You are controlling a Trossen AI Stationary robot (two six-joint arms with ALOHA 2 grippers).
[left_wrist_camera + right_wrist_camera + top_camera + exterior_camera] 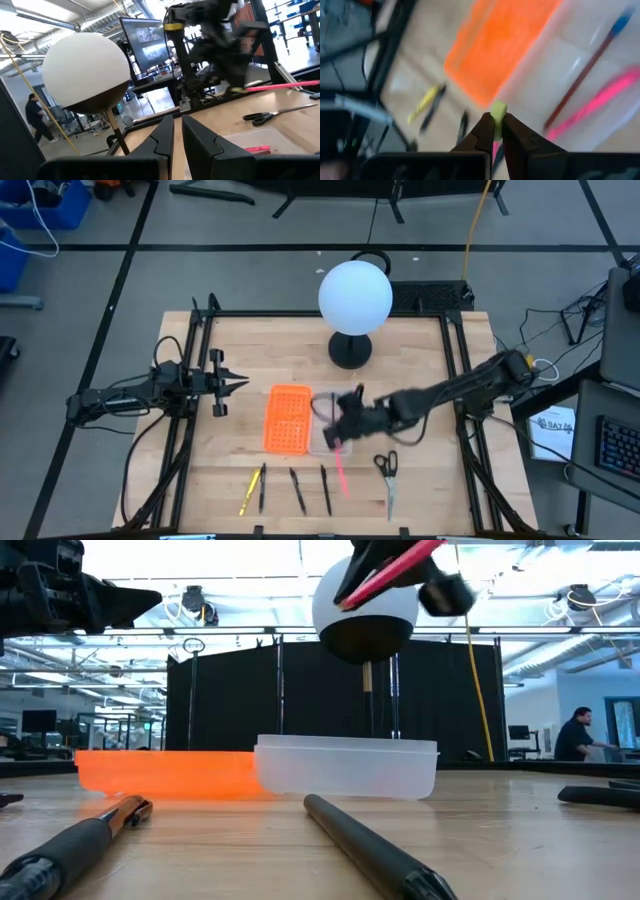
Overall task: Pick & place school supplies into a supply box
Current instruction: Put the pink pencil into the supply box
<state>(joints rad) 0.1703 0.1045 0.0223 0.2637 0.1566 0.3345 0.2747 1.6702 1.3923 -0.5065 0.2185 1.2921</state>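
From the low view we are seeing two dark pens (375,850) lying nearest on the wooden surface (500,840), with the clear supply box (345,768) behind them and the orange perforated tray (165,772) touching its side. Above the box, a pink pen (385,572) is hanging tilted in the air.

The high view is showing us what that level view cannot: our right pincer (345,430) is hovering over the box's near edge, clamped on that pink pen, whose lower end is pointing toward the row of pens (295,490) and the scissors (388,475) still lying out on the surface.

The right wrist view is looking into the box, where a second pink pen (592,107) and a reddish pencil with a blue end (585,75) are already lying; here the fingers are pinching a yellow-tipped end.

Our left pincer (238,383) is waiting beside the orange tray, fingers nearly together and empty. Farthest back, a white globe lamp (355,298) is standing.
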